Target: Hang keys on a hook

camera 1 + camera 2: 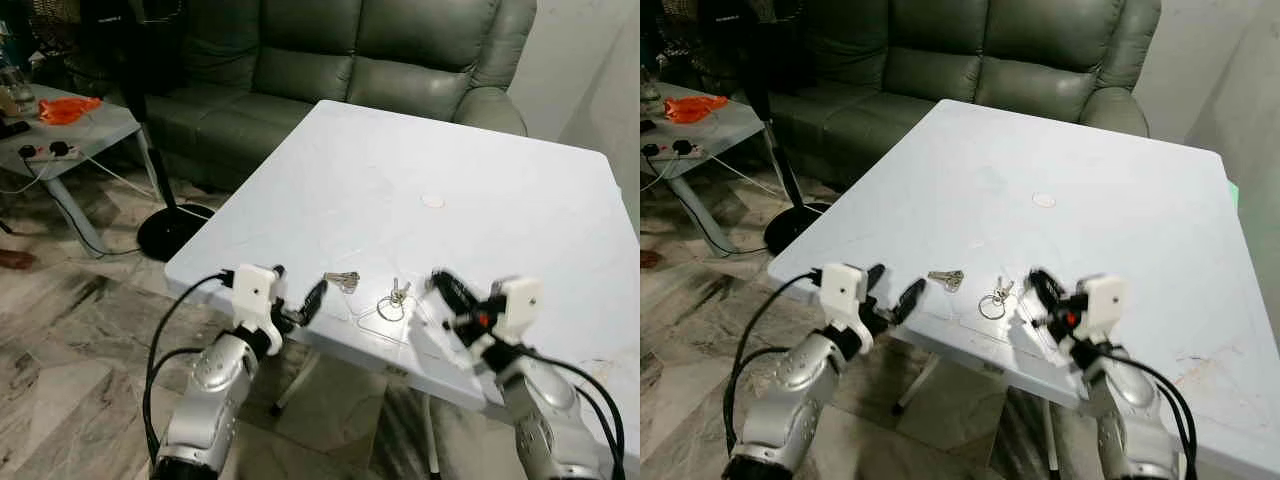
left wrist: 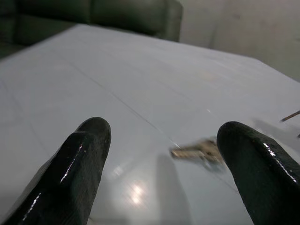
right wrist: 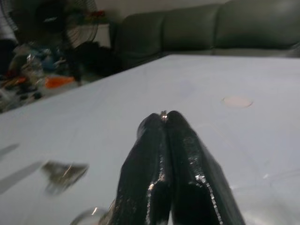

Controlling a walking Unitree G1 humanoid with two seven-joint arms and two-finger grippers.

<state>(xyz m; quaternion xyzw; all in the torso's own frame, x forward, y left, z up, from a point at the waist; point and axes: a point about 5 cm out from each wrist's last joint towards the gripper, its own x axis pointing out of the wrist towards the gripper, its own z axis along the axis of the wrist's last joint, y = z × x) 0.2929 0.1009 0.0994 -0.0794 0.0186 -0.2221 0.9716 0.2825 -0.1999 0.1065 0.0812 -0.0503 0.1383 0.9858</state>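
Note:
Two small bunches of keys lie near the front edge of the white table (image 1: 480, 160): one bunch of silver keys (image 1: 343, 280) and, to its right, a bunch on a ring (image 1: 392, 300). My left gripper (image 1: 297, 286) is open at the table's edge, just left of the silver keys (image 2: 197, 151), which lie ahead of its fingers. Just right of the ringed keys, my right gripper (image 1: 438, 280) hovers shut, with a glint of thin metal wire (image 3: 163, 114) pinched at its tips. What the wire is cannot be made out.
A small round disc (image 1: 432, 201) lies mid-table. A green sofa (image 1: 330, 60) stands behind the table. A fan stand's black base (image 1: 170, 230) and a low side table (image 1: 70, 125) with an orange item and cables are to the left. The floor is marble tile.

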